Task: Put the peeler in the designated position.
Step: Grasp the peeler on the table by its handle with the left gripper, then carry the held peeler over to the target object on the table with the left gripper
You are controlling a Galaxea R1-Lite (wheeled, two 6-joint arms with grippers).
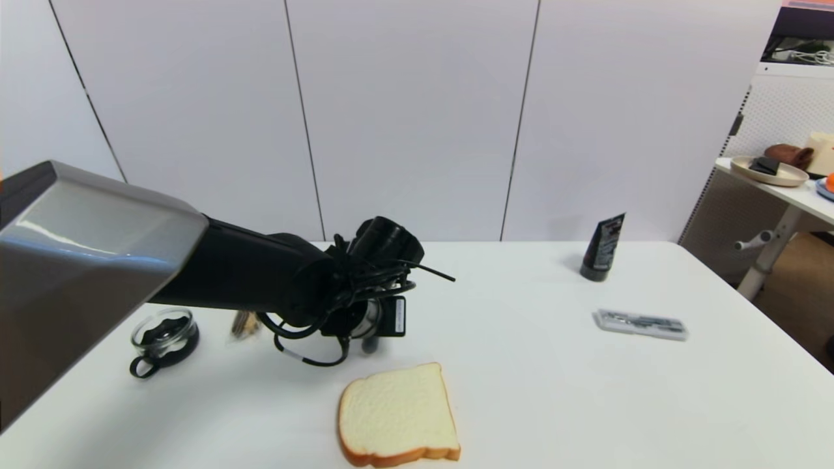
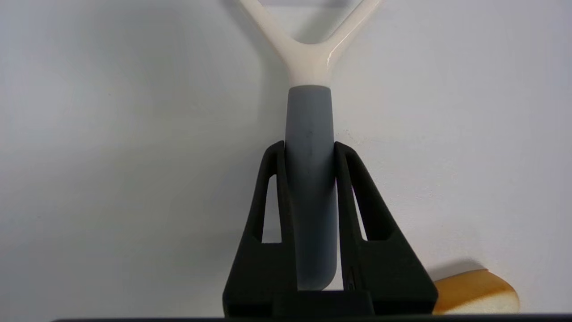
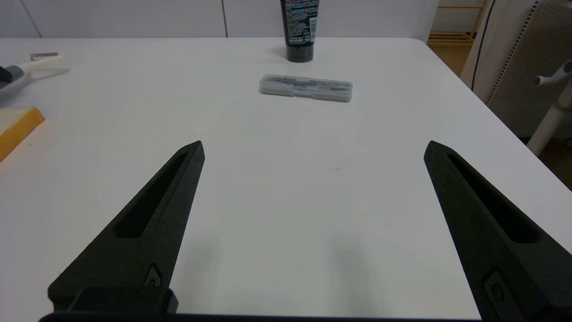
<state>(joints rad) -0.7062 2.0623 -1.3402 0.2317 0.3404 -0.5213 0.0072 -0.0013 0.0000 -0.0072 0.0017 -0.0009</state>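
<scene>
In the left wrist view my left gripper (image 2: 309,145) is shut on the peeler (image 2: 309,116). Both black fingers press its grey rounded handle, and the cream-white forked head (image 2: 310,67) points away from them, close over the white tabletop. The blade is cut off by the picture edge. In the head view my left arm reaches from the left to mid-table, and its wrist (image 1: 365,312) hides the peeler. The right wrist view shows the peeler (image 3: 33,66) far off to the side. My right gripper (image 3: 313,145) hangs open and empty over bare table.
A bread slice (image 1: 397,417) lies just in front of the left wrist. A glass cup (image 1: 163,335) and a small brown item (image 1: 244,324) sit under the left arm. A black tube (image 1: 603,247) and a flat grey case (image 1: 640,324) stand at right.
</scene>
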